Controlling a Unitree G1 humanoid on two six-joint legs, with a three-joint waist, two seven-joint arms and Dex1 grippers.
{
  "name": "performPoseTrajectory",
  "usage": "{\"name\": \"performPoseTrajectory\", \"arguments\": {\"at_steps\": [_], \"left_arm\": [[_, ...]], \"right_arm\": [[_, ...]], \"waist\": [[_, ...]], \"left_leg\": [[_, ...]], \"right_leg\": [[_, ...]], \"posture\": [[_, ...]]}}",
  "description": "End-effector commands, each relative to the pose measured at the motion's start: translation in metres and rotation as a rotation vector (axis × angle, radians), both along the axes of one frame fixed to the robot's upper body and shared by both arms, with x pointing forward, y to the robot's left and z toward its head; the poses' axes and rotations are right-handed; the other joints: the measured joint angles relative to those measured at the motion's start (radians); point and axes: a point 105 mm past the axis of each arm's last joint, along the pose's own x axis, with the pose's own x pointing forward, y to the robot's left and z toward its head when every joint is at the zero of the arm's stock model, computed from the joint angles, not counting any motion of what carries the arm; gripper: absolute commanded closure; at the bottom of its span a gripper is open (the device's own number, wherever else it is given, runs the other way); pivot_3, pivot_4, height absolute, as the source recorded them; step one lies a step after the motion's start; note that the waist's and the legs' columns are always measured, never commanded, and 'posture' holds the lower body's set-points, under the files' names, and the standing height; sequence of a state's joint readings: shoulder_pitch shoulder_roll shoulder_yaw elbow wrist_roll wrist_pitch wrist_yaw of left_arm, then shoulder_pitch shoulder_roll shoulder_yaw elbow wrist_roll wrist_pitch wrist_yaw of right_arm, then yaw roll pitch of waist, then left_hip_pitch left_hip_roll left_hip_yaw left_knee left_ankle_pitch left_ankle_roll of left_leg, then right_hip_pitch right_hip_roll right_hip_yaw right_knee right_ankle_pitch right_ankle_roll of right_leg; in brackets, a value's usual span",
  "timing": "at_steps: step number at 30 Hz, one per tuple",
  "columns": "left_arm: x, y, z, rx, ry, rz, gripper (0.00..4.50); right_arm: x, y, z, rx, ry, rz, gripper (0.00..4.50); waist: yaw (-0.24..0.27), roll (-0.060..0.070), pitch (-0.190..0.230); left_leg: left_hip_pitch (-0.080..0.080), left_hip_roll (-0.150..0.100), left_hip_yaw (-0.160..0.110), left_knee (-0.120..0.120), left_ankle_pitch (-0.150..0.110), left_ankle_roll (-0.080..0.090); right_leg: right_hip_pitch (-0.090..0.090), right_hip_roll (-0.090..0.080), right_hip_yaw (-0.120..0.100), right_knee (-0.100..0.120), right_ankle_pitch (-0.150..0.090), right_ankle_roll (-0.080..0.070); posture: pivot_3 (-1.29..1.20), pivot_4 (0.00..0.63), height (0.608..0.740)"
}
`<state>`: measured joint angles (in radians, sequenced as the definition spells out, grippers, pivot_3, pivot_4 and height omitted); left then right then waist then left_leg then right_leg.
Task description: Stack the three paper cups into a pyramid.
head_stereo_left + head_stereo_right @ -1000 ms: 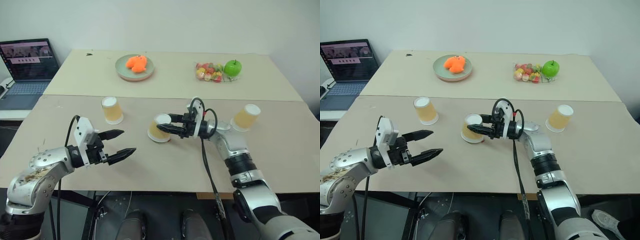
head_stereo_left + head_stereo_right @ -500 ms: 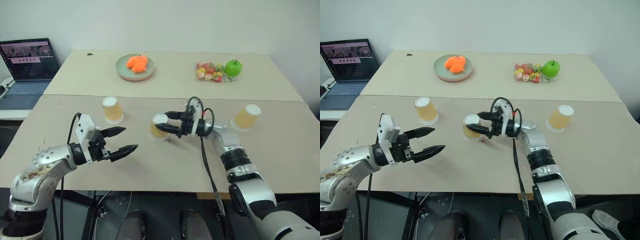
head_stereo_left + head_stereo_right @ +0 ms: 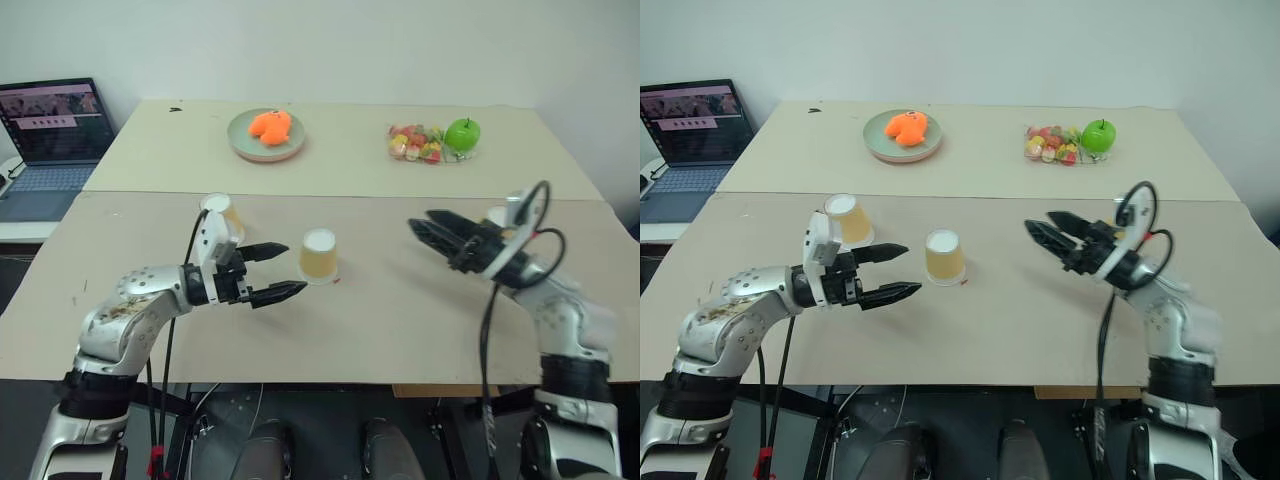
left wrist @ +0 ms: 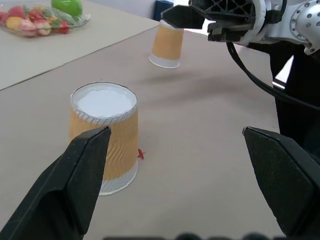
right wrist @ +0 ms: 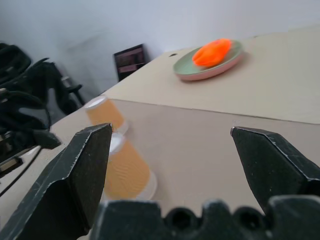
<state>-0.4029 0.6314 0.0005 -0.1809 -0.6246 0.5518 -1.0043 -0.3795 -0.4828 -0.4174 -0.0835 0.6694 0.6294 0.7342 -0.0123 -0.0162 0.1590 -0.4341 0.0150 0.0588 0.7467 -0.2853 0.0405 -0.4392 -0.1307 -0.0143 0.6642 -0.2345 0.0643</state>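
Your R gripper [image 3: 1048,232] has let go of middle cup [image 3: 943,257], swung right; both grippers, L [image 3: 903,272] included, spread, empty.

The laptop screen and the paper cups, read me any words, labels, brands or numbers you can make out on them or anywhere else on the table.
Laptop: its screen shows a pink window with dark strips, too small to read.
Paper cups: plain tan ribbed sides, white rims and bases, no print.
Candy bag: no legible label.
No readable text anywhere.
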Motion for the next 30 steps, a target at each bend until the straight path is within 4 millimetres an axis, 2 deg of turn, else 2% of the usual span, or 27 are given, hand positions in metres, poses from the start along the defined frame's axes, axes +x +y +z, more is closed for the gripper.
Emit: {"name": "performPoseTrajectory", "arguments": {"at_steps": [1,3,6,10,12,15,19,24,30], "left_arm": [[-0.002,-0.006,0.010,0.001,-0.051,-0.054,0.00],[-0.003,-0.008,0.010,0.001,-0.051,-0.070,0.00],[-0.002,-0.011,0.010,0.002,-0.052,-0.090,0.00],[-0.003,-0.018,0.009,0.008,-0.063,-0.128,0.00],[-0.003,-0.020,0.010,0.006,-0.069,-0.136,0.00],[-0.003,-0.023,0.010,0.000,-0.070,-0.137,0.00],[-0.003,-0.021,0.010,-0.001,-0.072,-0.128,0.00],[-0.004,-0.016,0.008,-0.005,-0.066,-0.102,0.00],[-0.005,-0.014,0.008,-0.013,-0.064,-0.076,0.00]], "right_arm": [[-0.021,-0.036,0.025,-0.106,-0.118,-0.235,0.09],[-0.033,-0.051,0.022,-0.151,-0.114,-0.334,0.09],[-0.039,-0.074,0.008,-0.258,-0.067,-0.469,0.09],[-0.033,-0.108,-0.013,-0.429,0.017,-0.612,0.09],[-0.028,-0.119,-0.017,-0.473,0.028,-0.648,0.09],[-0.016,-0.123,-0.020,-0.472,0.036,-0.632,0.09],[-0.002,-0.118,-0.023,-0.451,0.037,-0.592,0.09],[0.007,-0.109,-0.018,-0.403,0.018,-0.543,0.09],[0.014,-0.109,-0.018,-0.372,0.022,-0.536,0.09]], "waist": [[0.001,0.000,0.000],[0.004,0.000,0.000],[0.006,0.000,0.000],[0.001,0.000,0.000],[0.000,0.000,0.000],[-0.005,0.000,0.000],[-0.005,0.000,0.000],[0.001,-0.001,0.000],[0.001,-0.001,0.000]], "left_leg": [[0.000,0.000,0.000,0.000,0.000,0.000],[0.000,0.000,0.000,0.000,0.000,0.000],[0.000,0.000,0.000,0.001,0.000,0.001],[0.001,0.000,0.001,0.001,0.000,0.001],[0.003,0.000,0.001,0.000,0.000,0.001],[0.003,0.000,0.001,0.000,0.000,0.001],[0.003,0.000,0.001,0.000,0.000,0.001],[0.002,0.000,0.001,0.000,0.000,0.001],[0.002,0.000,0.001,0.000,0.000,0.001]], "right_leg": [[0.000,0.000,0.000,0.000,0.000,0.000],[0.000,0.000,0.000,-0.001,0.000,0.000],[0.001,0.000,0.001,-0.001,0.000,0.000],[0.001,0.000,0.001,0.000,0.000,0.000],[0.002,0.000,0.001,0.000,0.000,0.000],[0.002,0.001,0.003,0.000,0.000,0.000],[0.001,0.001,0.003,0.000,0.000,0.000],[0.002,0.001,0.003,-0.001,0.000,0.000],[0.002,0.001,0.002,-0.001,0.000,0.000]], "posture": [[0.00,0.150,0.676],[0.00,0.150,0.676],[0.00,0.150,0.676],[0.00,0.150,0.676],[0.00,0.150,0.676],[0.00,0.150,0.676],[0.00,0.150,0.676],[0.00,0.150,0.676],[0.00,0.150,0.676]]}}
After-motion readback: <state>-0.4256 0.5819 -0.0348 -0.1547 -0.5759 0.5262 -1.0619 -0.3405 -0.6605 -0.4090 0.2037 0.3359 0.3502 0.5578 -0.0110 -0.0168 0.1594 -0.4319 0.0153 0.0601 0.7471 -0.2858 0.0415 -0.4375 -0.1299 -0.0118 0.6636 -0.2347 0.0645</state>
